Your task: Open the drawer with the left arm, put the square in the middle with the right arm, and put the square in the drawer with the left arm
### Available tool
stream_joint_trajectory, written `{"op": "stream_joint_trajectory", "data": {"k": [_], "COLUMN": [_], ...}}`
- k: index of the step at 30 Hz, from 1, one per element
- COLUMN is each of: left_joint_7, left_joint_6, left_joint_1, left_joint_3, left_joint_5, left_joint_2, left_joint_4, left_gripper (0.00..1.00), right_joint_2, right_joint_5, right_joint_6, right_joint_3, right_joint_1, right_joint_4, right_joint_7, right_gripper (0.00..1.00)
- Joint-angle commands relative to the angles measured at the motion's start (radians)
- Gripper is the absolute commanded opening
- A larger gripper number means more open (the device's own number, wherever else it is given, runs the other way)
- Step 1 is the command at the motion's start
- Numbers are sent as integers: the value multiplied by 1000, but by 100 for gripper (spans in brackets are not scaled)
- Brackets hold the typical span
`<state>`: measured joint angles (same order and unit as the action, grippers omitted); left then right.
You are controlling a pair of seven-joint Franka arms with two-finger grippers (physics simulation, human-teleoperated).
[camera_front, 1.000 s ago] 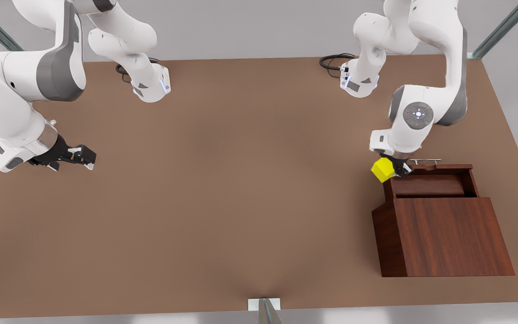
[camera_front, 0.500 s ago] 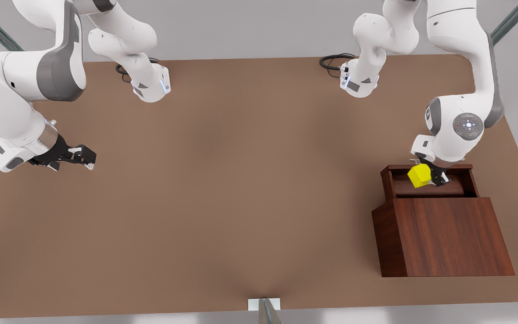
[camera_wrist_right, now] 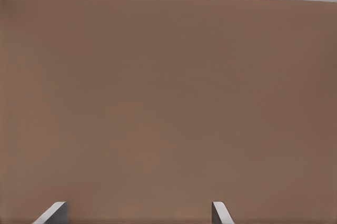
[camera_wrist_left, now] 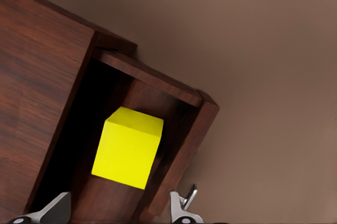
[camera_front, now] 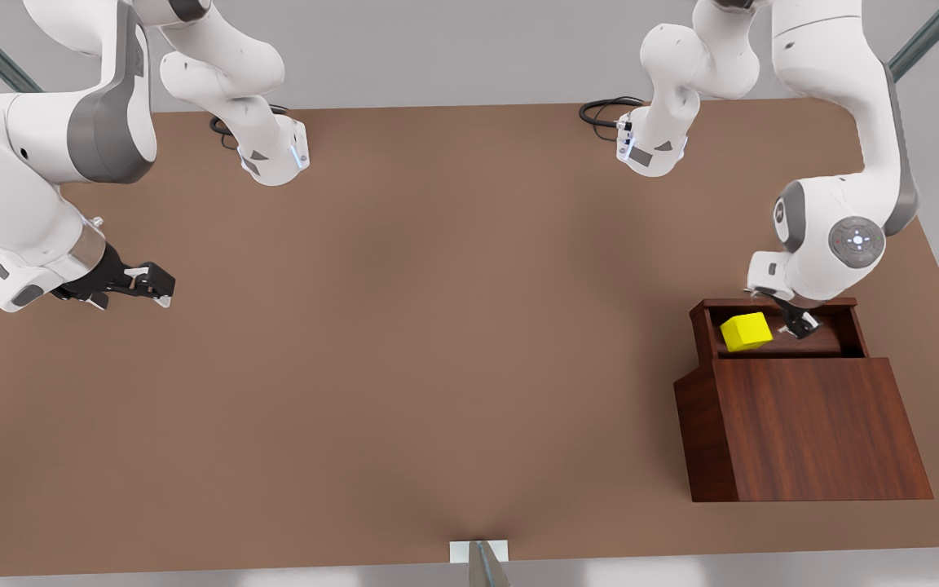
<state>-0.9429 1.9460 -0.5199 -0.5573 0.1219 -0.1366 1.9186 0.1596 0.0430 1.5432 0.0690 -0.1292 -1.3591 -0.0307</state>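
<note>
The matte brown tabletop (camera_front: 437,342) carries the flat-topped dark reddish-brown wooden cabinet (camera_front: 804,428) at the front view's right. Its shallow drawer (camera_front: 779,330) stands pulled out. The small bright yellow cube (camera_front: 746,332) lies inside, flat on one face, no long axis. My left gripper (camera_front: 798,326) hangs just beside it, fingers (camera_wrist_left: 55,209) spread, holding nothing. My arm hides the drawer's handle. My right gripper (camera_front: 152,285) waits, fingers (camera_wrist_right: 52,212) apart, at the front view's left.
</note>
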Motion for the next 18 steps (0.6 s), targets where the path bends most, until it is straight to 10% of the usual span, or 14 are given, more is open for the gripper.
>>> {"op": "stream_joint_trajectory", "data": {"k": [1,7,12,18], "left_joint_7": [61,863,1026,1024], "left_joint_6": [-54,-196,-187,-131], "left_joint_1": [-9,-6,471,483], "left_joint_3": [10,92,654,682], "left_joint_5": [-34,-228,-84,4], "left_joint_2": [-1,-18,-24,8], "left_joint_4": [-27,-316,-414,-351], "left_gripper": [100,100,100,100], "right_joint_2": [0,0,0,0], "right_joint_5": [0,0,0,0], "right_joint_6": [0,-2,0,0], "right_joint_3": [0,0,0,0], "right_joint_1": [-1,0,0,0], "right_joint_4": [0,0,0,0], "right_joint_7": [0,0,0,0], "right_gripper": [100,100,100,100]}}
